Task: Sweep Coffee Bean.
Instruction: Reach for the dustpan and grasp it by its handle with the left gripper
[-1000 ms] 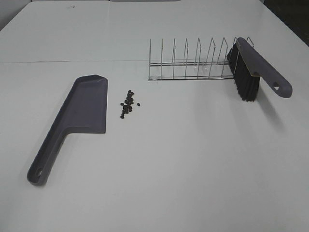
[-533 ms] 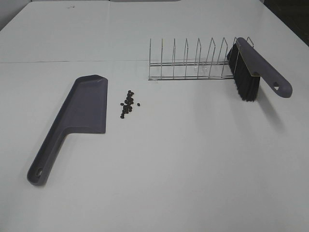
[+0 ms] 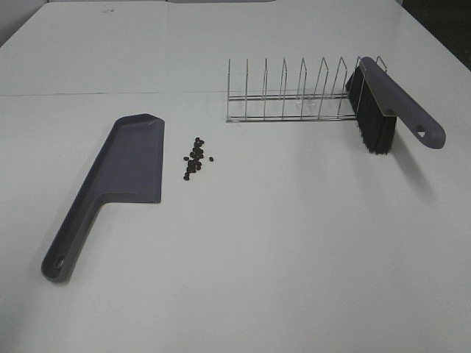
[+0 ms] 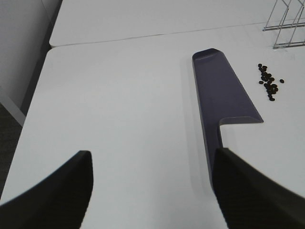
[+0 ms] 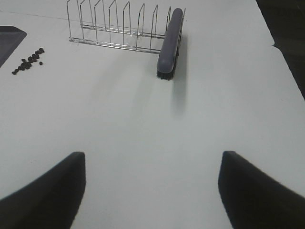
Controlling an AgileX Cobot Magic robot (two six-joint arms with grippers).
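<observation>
Several tiny dark coffee beans (image 3: pixel 195 155) lie in a loose cluster on the white table, just right of the grey dustpan (image 3: pixel 121 173). The beans also show in the left wrist view (image 4: pixel 269 84) and the right wrist view (image 5: pixel 28 60). A grey brush with black bristles (image 3: pixel 381 110) leans in the right end of a wire rack (image 3: pixel 291 92). Neither gripper shows in the exterior high view. My left gripper (image 4: pixel 151 188) is open and empty, short of the dustpan's handle (image 4: pixel 212 155). My right gripper (image 5: pixel 151 186) is open and empty, well short of the brush (image 5: pixel 170 43).
The table's left edge and the floor show in the left wrist view (image 4: pixel 21 119). A dark floor lies past the table's right edge (image 5: pixel 286 28). A seam crosses the table behind the rack (image 3: pixel 110 93).
</observation>
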